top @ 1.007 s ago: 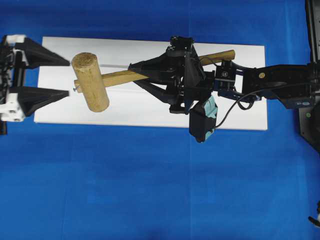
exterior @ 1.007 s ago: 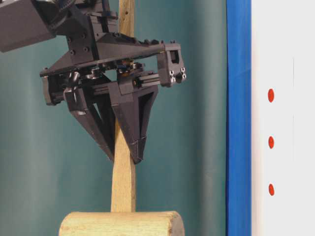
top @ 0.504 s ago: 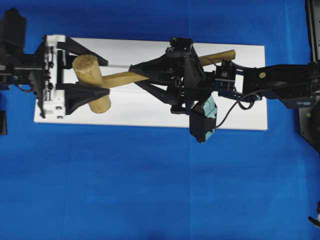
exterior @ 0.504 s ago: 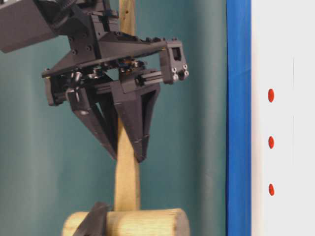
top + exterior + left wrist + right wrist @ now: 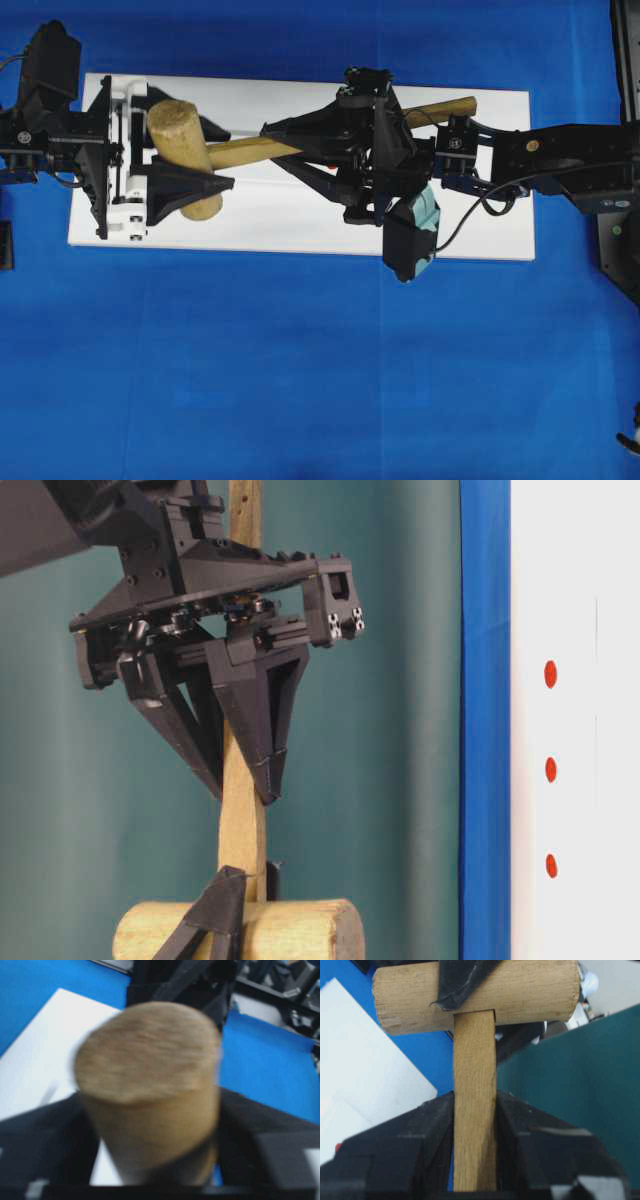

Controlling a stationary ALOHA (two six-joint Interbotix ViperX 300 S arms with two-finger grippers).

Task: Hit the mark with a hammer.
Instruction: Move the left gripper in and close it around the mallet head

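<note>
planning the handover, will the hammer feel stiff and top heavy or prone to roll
The hammer looks like solid wood, so probably stiff. Its thick head dwarfs the slim handle, so likely top heavy. The round head might roll, though the squared handle should limit that.

Both arms are matte black with long, tapering, triangular fingers: the left gripper [image 5: 205,158] rides on a white rail block, while the right gripper [image 5: 268,143] has small silver screws, a teal-and-black camera box [image 5: 411,232] and a looping black cable [image 5: 470,206] behind it.
</note>
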